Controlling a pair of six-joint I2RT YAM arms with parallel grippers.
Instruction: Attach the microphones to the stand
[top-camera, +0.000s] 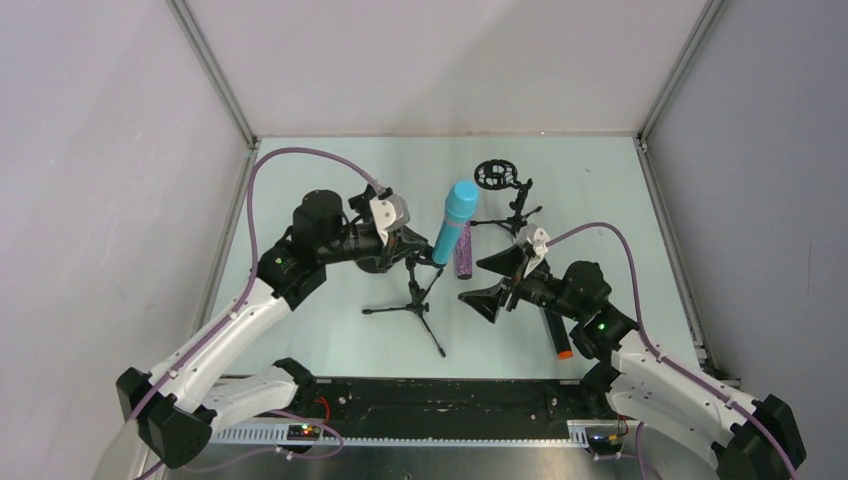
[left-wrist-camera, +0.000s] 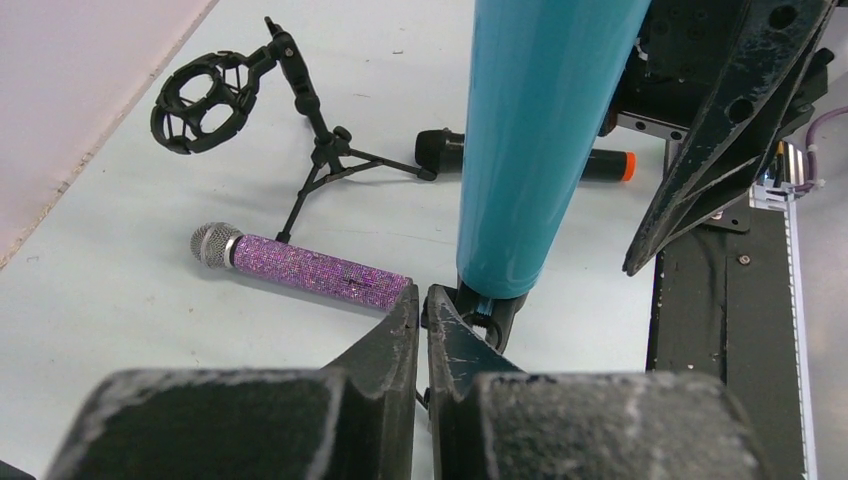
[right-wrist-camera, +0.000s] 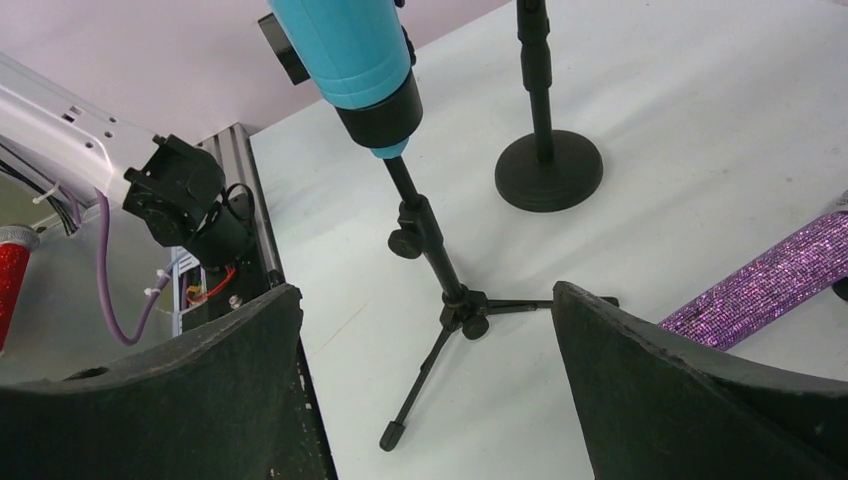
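At the table's middle, the light blue microphone (top-camera: 456, 215) stands tilted in the clip of the tripod stand (top-camera: 417, 298), so I count one of three done. Just beside it at three o'clock the purple glitter microphone (top-camera: 464, 252) lies flat. The black microphone with the orange end (top-camera: 556, 335) lies at five o'clock. The shock-mount stand (top-camera: 503, 180) at one o'clock is bare. My left gripper (left-wrist-camera: 426, 318) is pinched shut beside the clip with nothing visible between its fingers. My right gripper (top-camera: 497, 282) gapes wide, empty.
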